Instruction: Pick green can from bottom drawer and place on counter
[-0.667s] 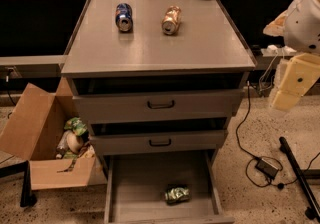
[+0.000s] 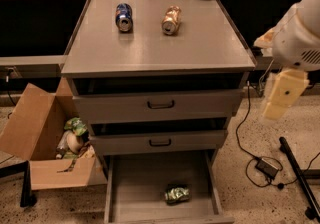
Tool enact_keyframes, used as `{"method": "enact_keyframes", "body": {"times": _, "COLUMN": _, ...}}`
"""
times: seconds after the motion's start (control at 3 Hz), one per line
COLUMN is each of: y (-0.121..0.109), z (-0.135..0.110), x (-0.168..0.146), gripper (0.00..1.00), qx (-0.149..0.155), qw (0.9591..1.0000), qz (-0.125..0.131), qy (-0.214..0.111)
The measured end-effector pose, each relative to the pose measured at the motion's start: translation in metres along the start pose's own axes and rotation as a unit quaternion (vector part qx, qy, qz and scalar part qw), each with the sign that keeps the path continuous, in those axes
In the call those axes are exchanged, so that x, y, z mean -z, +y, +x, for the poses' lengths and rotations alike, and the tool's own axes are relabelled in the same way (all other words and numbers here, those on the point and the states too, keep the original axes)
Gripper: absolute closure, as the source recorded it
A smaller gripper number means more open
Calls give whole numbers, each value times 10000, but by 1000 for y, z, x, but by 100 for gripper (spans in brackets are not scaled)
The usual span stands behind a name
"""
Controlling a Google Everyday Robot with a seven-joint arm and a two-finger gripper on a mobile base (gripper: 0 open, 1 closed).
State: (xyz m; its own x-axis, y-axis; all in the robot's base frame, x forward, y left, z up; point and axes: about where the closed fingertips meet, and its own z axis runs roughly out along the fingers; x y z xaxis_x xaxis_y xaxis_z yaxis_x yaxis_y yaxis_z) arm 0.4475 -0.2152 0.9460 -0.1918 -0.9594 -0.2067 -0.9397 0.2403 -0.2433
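Progress: none yet; green can lies in open bottom drawer, not on desk; tool hangs far right, it is open and empty.

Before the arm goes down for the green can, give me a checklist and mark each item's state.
1. Bottom drawer pulled out: ok.
2. Green can in sight, lying on its side on the drawer floor with nothing on it: ok.
3. Claw above the can: not ok. It hangs to the right of the cabinet, at the level of the upper drawers.
4. Room on the counter: ok. The blue can and gold can lie near the back.
5. Floor to the right of the drawer safe for the base: cannot tell. A black adapter with its cable lies there.
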Motion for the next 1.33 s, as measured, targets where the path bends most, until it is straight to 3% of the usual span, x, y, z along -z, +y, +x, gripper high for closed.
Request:
{"method": "enact_keyframes", "body": {"times": 0.33, "y": 8, "z": 4, "x": -78, "gripper": 0, "qx": 411, "qw": 9989, "qz": -223, "qy": -91}}
{"method": "enact_keyframes", "body": {"times": 0.67, "y": 26, "z": 4, "x": -155, "gripper": 0, "qx": 802, "qw": 9949, "qz": -552, "qy": -275}}
{"method": "enact_keyframes", "body": {"times": 1.0, "y": 53, "z": -1, "x": -234, "gripper": 0, "qx": 1070, "qw": 9883, "qz": -975, "qy": -481}}
{"method": "enact_keyframes", "body": {"times": 1.33, "y": 53, "z": -1, "x": -234, "gripper": 0, "qx": 1070, "qw": 9883, "qz": -975, "qy": -481}}
